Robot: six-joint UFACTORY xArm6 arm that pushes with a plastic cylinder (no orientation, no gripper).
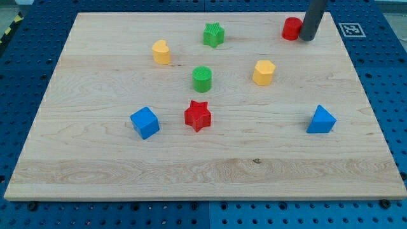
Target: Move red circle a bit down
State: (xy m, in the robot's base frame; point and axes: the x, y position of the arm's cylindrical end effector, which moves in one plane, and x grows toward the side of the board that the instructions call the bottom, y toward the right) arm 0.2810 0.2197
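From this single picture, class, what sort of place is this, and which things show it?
Probably a robotics lab bench: a wooden board resting on a blue perforated table, a printed marker tag at its corner, and my tip beside the red circle.

Wooden board [210, 168], eight coloured blocks scattered

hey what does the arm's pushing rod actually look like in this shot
Only a plain, straight, dark grey rod shows, coming in from the view's top and ending at my tip. It looks smooth and cylindrical, with no visible cables, markings or sleeve. The rest of the arm is out of frame.
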